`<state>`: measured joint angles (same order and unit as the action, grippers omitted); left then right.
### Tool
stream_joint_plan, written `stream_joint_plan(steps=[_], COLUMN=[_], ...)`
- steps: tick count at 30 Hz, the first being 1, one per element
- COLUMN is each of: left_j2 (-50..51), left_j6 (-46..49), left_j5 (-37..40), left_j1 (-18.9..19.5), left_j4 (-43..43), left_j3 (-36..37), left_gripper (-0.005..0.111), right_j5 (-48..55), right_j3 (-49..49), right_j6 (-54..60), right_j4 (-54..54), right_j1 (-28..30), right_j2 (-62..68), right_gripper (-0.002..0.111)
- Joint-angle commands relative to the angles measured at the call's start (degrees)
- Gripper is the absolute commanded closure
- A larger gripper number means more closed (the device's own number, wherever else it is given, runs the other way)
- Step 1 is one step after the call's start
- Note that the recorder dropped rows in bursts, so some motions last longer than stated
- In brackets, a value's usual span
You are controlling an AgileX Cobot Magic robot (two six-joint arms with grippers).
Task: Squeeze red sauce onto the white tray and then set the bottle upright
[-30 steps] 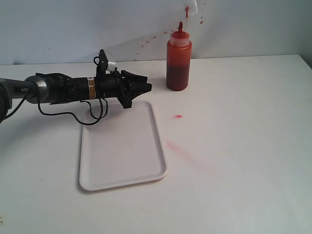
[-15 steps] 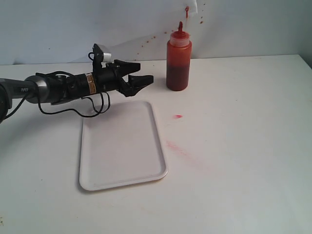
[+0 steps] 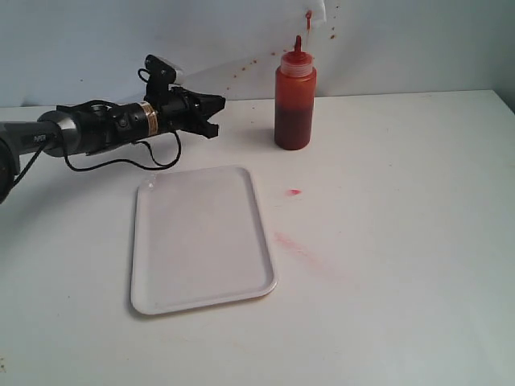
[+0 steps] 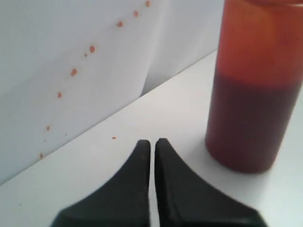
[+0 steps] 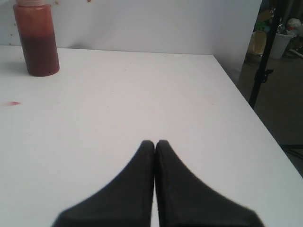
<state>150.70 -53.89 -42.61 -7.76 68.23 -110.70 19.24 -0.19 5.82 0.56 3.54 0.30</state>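
**Bottle upright at the back of the counter, left gripper beside it**

The bottle (image 3: 295,100) stood upright near the back wall, beyond the far corner of the white tray (image 3: 201,241). The left gripper (image 3: 216,112) hovered to its left, apart from it, fingers pressed together and holding nothing. Only the right wrist view showed the right gripper (image 5: 155,142), likewise closed and empty over the counter (image 5: 142,94), well apart from the bottle.
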Motion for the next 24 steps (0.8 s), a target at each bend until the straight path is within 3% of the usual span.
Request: stream_joint_plan(steps=[1,6,8,10,12,18,20,21,23,24], left_j2=[1.59,7.57,12.68,16.76,18.88,19.31,19.31,19.31,19.31,19.31], left_j6=[-7.63,-23.04,-32.66,-36.38,-35.74,-35.54,-35.54,-35.54,-35.54,-35.54], left_j5=[-1.28,-10.17,-14.01,-17.34,-16.03,-16.34,-14.38,-13.37,-12.58,-11.94], left_j1=[1.13,3.27,3.84,3.84,3.61,3.2,2.05,1.15,-0.31,-0.76], left_j4=[4.1,16.58,26.15,28.0,27.06,27.19,26.99,26.99,25.92,25.01], left_j3=[-5.83,-19.14,-29.34,-36.41,-39.75,-40.02,-40.02,-40.02,-40.02,-40.02], left_gripper=[0.106,0.106,0.106,0.106,0.106,0.106,0.094,0.08,0.038,0.027], right_j5=[-0.52,-0.52,-0.52,-0.52,-0.52,-0.52,-0.52,-0.52,-0.52,-0.52], right_j3=[0.19,0.19,0.19,0.19,0.19,0.19,0.19,0.19,0.19,0.19], right_j6=[-0.25,-0.25,-0.25,-0.25,-0.25,-0.25,-0.25,-0.25,-0.25,-0.25], right_j4=[0.12,0.12,0.12,0.12,0.12,0.12,0.12,0.12,0.12,0.12], right_j1=[-0.14,-0.14,-0.14,-0.14,-0.14,-0.14,-0.14,-0.14,-0.14,-0.14], right_j2=[-0.3,-0.3,-0.3,-0.3,-0.3,-0.3,-0.3,-0.3,-0.3,-0.3], right_gripper=[0.108,0.108,0.108,0.108,0.108,0.108,0.108,0.108,0.108,0.108])
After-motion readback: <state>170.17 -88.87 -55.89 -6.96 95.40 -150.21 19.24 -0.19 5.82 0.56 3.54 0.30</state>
